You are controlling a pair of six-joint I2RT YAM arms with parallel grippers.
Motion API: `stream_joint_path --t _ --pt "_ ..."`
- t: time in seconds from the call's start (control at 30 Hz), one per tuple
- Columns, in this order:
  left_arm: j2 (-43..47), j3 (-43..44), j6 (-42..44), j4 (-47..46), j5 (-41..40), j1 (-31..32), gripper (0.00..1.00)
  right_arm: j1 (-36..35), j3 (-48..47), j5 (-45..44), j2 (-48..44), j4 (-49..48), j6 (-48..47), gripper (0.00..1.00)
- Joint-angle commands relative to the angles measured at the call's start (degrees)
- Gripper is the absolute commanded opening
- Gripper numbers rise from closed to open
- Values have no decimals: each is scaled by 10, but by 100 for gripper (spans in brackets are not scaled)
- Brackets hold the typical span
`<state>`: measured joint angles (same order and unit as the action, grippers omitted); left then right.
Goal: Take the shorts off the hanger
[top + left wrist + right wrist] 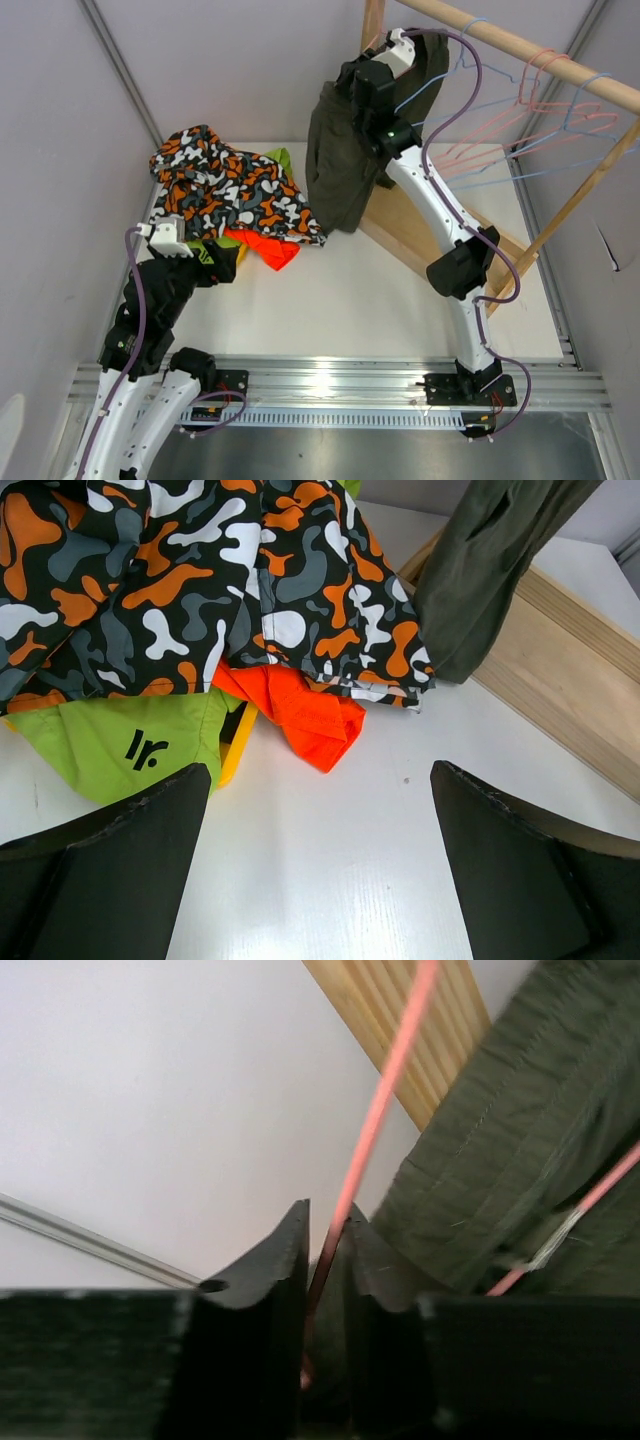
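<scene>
**Bright, even light; the closest things go soft**

Diffuse white light fills the booth and leaves only faint shadows on the table [380, 300] under the shorts [235, 195]. Glare streaks the metal rail [330, 380] at the near edge. In the right wrist view the right gripper [328, 1210] and the pink hanger wire [375, 1130] are blurred. The left wrist view shows the cloth sharply, with the left gripper [320, 768] dark and featureless

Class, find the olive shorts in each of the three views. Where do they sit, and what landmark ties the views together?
Top external: olive shorts hang at upper centre.
Left wrist: top right corner.
Right wrist: right side.
Shared landmark: the wooden plank beside them.
</scene>
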<state>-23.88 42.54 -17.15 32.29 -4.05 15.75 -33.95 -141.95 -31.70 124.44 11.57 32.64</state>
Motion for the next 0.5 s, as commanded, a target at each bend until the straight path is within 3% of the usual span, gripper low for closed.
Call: stream_joint_path --t 0.0,0.1,0.37,0.47 --pt "-5 1 -8 -11 11 5 98 -2 -29 -19 2 -66 -10 10" --pt "-6 1 -8 -10 11 6 98 -1 -26 -19 -3 -67 -11 0" --pt "-7 5 -5 -8 14 6 98 -2 41 -12 -83 -95 -17 0" --pt "-4 4 4 -34 68 8 99 -4 72 -6 -119 -97 -5 0"
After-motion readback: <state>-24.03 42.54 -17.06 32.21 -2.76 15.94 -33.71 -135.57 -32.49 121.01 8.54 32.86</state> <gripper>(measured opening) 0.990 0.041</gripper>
